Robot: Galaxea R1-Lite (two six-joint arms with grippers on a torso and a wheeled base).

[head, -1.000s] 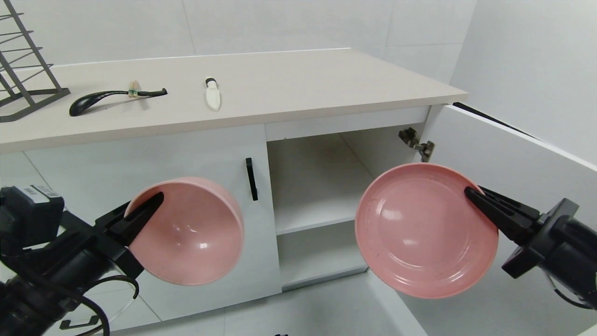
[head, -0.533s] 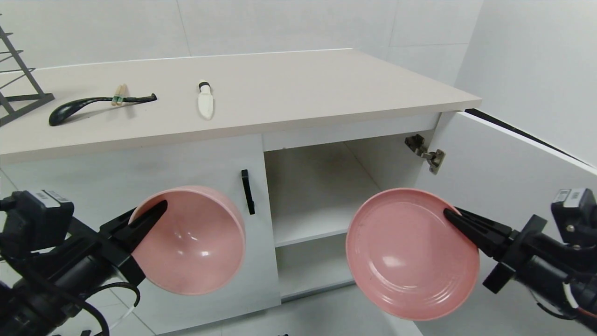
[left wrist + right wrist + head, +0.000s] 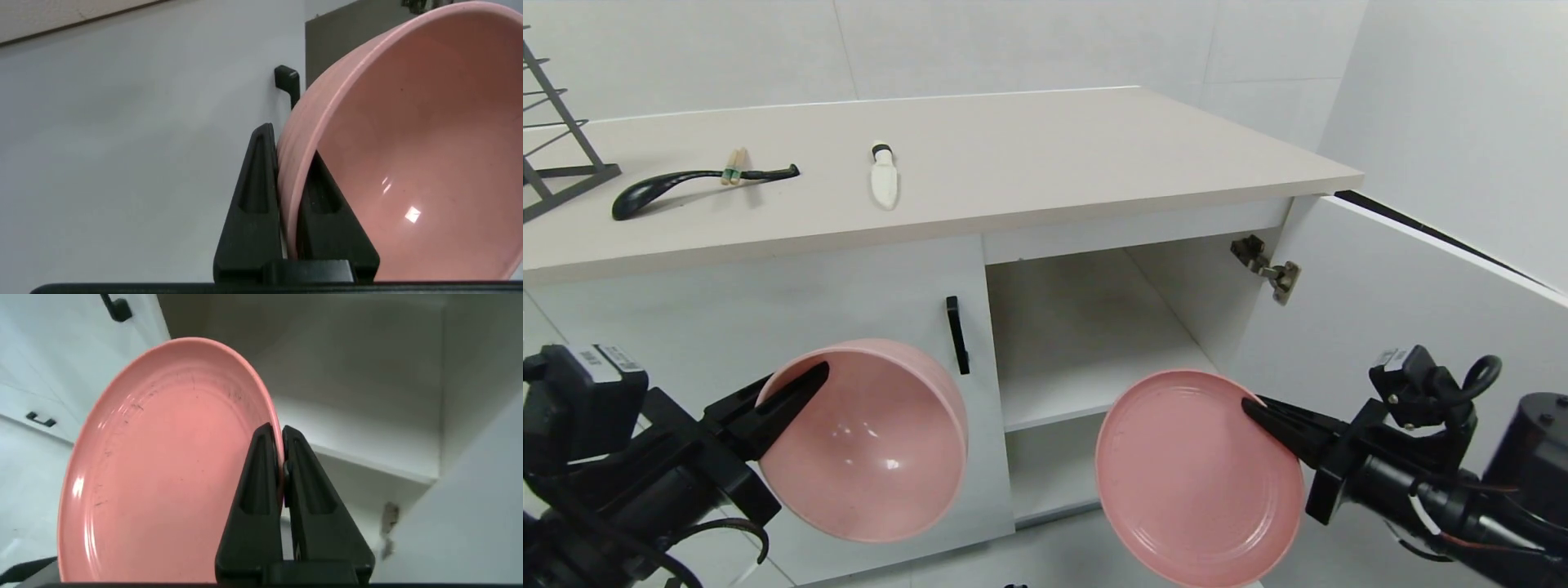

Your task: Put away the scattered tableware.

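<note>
At lower left, the left pincer [image 3: 817,377] was clamped on the rim of a pink bowl [image 3: 882,457], in front of the closed cabinet door [image 3: 768,302] and its black handle [image 3: 956,335]. At lower right, the right pincer [image 3: 1250,407] gripped a pink plate [image 3: 1192,490], tilted before the cabinet shelf [image 3: 1086,367], with the open door [image 3: 1405,327] just right of it. At upper left, the worktop [image 3: 1054,147] carried a black ladle [image 3: 654,188], chopsticks [image 3: 734,166], a white utensil [image 3: 883,177] and a dark rack [image 3: 556,163]
</note>
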